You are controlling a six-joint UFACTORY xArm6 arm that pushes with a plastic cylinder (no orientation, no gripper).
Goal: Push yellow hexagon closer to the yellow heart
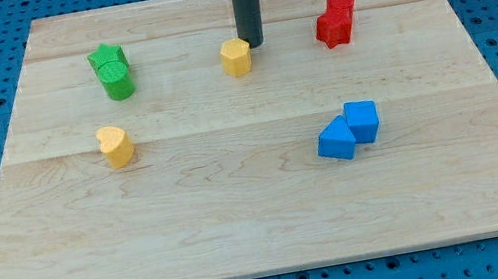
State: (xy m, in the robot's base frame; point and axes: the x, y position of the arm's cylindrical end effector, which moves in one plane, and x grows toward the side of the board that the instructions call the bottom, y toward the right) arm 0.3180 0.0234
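Note:
The yellow hexagon [235,58] sits on the wooden board near the view's top centre. The yellow heart [115,146] lies to the lower left of it, well apart. My tip [253,44] is at the end of the dark rod, right beside the hexagon's upper right edge, touching it or nearly so.
A green star [106,57] and a green cylinder [118,80] sit together at the upper left. Two red blocks [335,20] sit at the upper right. A blue triangle [335,139] and a blue cube [362,120] touch at the right. The board's edge [272,274] borders blue pegboard.

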